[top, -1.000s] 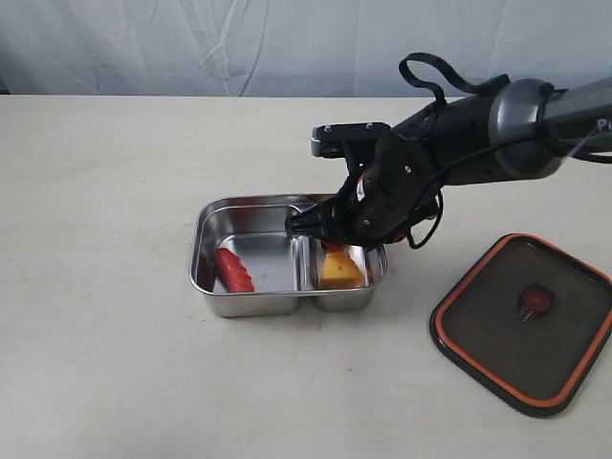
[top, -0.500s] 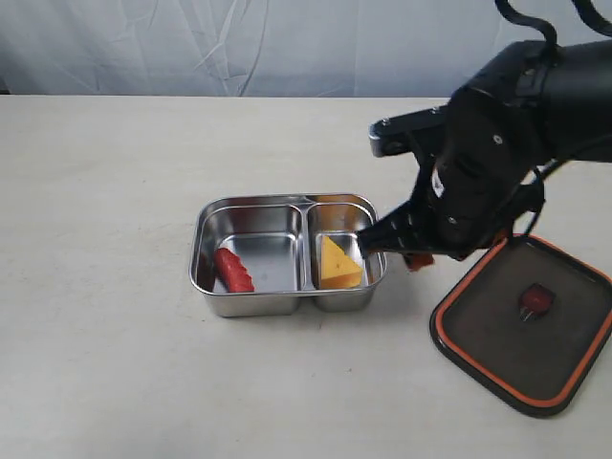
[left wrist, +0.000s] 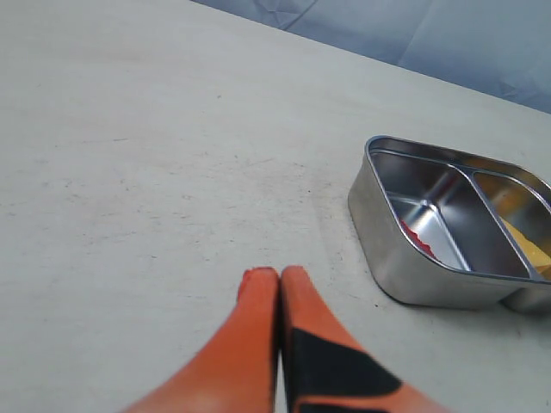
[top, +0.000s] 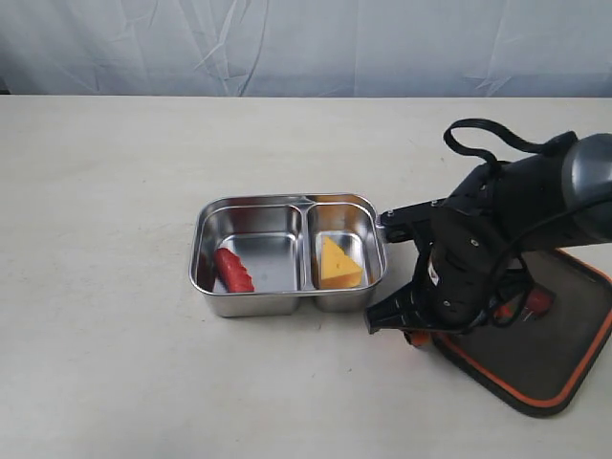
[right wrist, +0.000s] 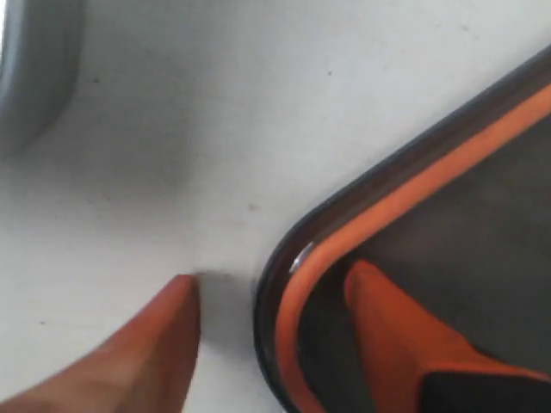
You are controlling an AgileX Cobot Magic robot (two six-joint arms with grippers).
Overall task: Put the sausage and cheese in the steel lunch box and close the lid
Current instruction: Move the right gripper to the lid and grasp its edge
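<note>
Orange-rimmed lid (right wrist: 491, 198) corner within the right tool's (right wrist: 271, 284) wide gap

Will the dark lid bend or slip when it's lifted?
Probably stays stiff: the lid lies flat with a firm-looking rim. It might tilt, since the right pincer straddles only one corner. Smooth plastic could slip.

I see the steel lunch box (top: 251, 304) as polished, mirror-bright metal, while the sausage (top: 230, 270) looks like glossy plastic and the cheese (top: 338, 264) duller. The lid (top: 559, 368) reads as dark matt plastic; the table (top: 115, 191) is matt and faintly scuffed.
</note>
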